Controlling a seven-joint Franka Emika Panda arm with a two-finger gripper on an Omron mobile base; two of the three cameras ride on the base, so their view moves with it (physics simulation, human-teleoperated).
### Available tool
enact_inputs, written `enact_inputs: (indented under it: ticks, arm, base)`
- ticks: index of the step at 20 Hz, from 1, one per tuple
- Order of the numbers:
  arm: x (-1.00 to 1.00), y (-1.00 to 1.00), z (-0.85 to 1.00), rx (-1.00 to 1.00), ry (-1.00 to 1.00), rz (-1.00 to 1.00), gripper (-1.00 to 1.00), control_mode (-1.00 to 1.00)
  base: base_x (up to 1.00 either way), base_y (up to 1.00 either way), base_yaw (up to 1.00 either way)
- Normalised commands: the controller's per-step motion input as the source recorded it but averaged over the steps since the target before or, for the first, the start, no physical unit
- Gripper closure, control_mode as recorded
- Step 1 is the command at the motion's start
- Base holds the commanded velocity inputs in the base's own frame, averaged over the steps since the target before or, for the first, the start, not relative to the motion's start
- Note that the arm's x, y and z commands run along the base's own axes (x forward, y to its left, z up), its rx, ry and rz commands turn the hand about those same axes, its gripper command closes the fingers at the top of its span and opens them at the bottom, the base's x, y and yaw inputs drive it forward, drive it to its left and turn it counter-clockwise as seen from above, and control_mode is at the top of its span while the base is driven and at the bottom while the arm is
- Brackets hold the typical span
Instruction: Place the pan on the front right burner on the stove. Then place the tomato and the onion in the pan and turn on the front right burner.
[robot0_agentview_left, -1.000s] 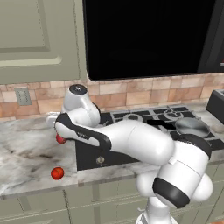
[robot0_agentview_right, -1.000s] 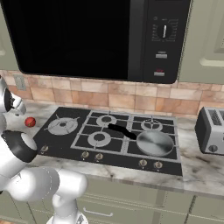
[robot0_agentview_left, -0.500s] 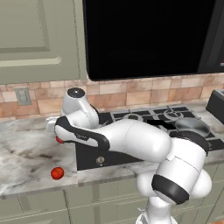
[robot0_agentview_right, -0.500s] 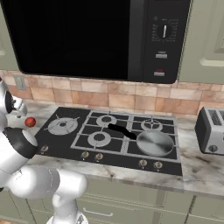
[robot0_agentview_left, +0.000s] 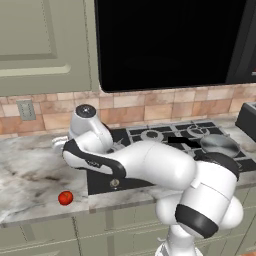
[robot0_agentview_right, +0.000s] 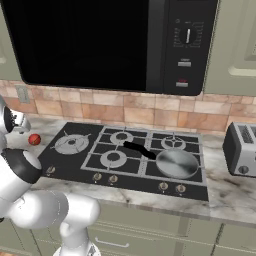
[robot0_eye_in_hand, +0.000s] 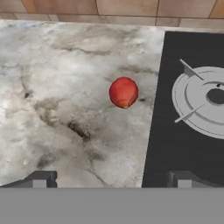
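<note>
The silver pan (robot0_agentview_right: 176, 163) sits on the front right burner of the black stove (robot0_agentview_right: 75, 165), its black handle pointing toward the back left. In the left base view the pan (robot0_agentview_left: 220, 145) lies at the stove's right end. My gripper (robot0_eye_in_hand: 109, 180) hovers open above the marble counter left of the stove, nothing between its fingertips (robot0_eye_in_hand: 39, 179). A red ball (robot0_eye_in_hand: 124, 92) lies ahead of it on the counter, close to the stove's edge, also in the right base view (robot0_agentview_right: 34, 139). A second red ball (robot0_agentview_left: 65, 198) rests near the counter's front edge. Which is the tomato and which the onion I cannot tell.
The large star-shaped burner (robot0_eye_in_hand: 205, 100) lies just right of the red ball. Small silver knobs (robot0_agentview_right: 97, 176) line the stove's front edge. A toaster (robot0_agentview_right: 241, 149) stands on the counter right of the stove, a black microwave (robot0_agentview_right: 125, 45) hangs above, and a tiled wall (robot0_eye_in_hand: 127, 8) backs the counter.
The hand has sunk slightly toward the counter and shifted a little left. In the left base view, the red ball beside it is now covered by the arm. Pan and front red ball have not moved.
</note>
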Motion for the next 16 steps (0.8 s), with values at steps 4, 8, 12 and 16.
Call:
enact_inputs:
  ticks: [4, 8, 12, 16]
  arm:
    - [0.02, -0.01, -0.01, 0.00, -0.01, 0.03, -1.00, -1.00]
    - [0.02, -0.04, -0.03, 0.00, 0.00, 0.00, -1.00, -1.00]
    - [0.05, -0.04, -0.02, 0.00, 0.00, 0.00, -1.00, -1.00]
    - [0.06, -0.02, -0.08, 0.00, 0.00, 0.00, -1.00, -1.00]
  base:
    - [0.00, 0.00, 0.00]
    - [0.00, 0.00, 0.00]
    - [0.00, 0.00, 0.00]
    - [0.00, 0.00, 0.00]
